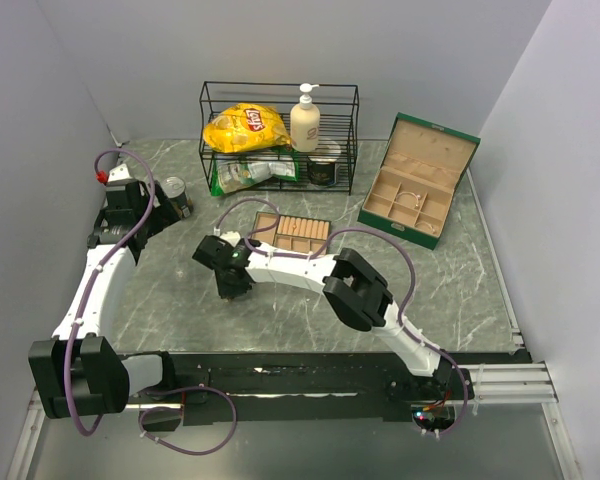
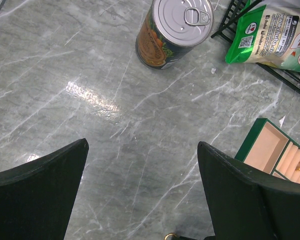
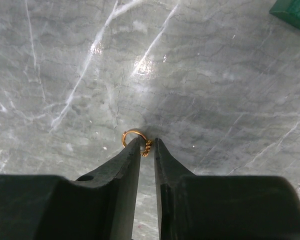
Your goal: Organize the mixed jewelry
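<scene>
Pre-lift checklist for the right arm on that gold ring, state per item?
1. Gold ring, knot between the jaws of the right gripper: ok.
2. Jaws clamped on it: cannot tell, a slit shows.
3. Jewelry box lid open: ok.
4. Ring tray free slot: cannot tell.
5. Left gripper open, apart from the right one: ok.

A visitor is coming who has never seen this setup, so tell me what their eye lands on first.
The yellow chip bag in the black wire rack at the back stands out most, with the open green jewelry box to its right. Up close, a small gold ring sits at the tips of the close-set fingers of the right gripper.
</scene>
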Motion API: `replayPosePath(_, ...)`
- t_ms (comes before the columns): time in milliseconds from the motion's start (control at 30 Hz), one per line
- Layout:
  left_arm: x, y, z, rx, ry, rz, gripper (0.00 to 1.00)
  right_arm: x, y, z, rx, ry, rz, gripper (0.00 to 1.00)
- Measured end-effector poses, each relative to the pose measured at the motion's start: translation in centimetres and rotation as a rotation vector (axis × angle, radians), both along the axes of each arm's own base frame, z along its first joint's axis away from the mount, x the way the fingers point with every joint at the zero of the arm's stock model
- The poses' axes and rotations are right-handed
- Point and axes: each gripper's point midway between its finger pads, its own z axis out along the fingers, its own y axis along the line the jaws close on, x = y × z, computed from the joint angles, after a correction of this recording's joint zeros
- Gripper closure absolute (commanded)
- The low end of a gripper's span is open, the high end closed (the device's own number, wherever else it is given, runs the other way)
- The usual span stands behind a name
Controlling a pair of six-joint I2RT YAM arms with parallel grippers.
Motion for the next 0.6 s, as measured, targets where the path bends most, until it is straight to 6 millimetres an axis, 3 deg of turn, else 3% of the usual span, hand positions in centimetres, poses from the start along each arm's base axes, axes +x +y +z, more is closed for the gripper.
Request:
replayPosePath(400, 0.00, 0.00, 0.00, 0.001, 0.000, 0.000, 0.04, -0.04, -0.23, -0.09, -0.059, -0.037, 0.032, 0.80)
replayPosePath(567, 0.05, -0.17, 0.10, 0.001, -0.006, -0.014, 0.04, 0.02, -0.47, -0.11, -0.082, -0.064, 0.048, 0.86)
replayPosePath(600, 0.04, -0.27, 0.16, 0.000, -0.010, -0.022, 0.04, 0.02, -0.52, -0.14, -0.086, -0.067, 0.049, 0.92)
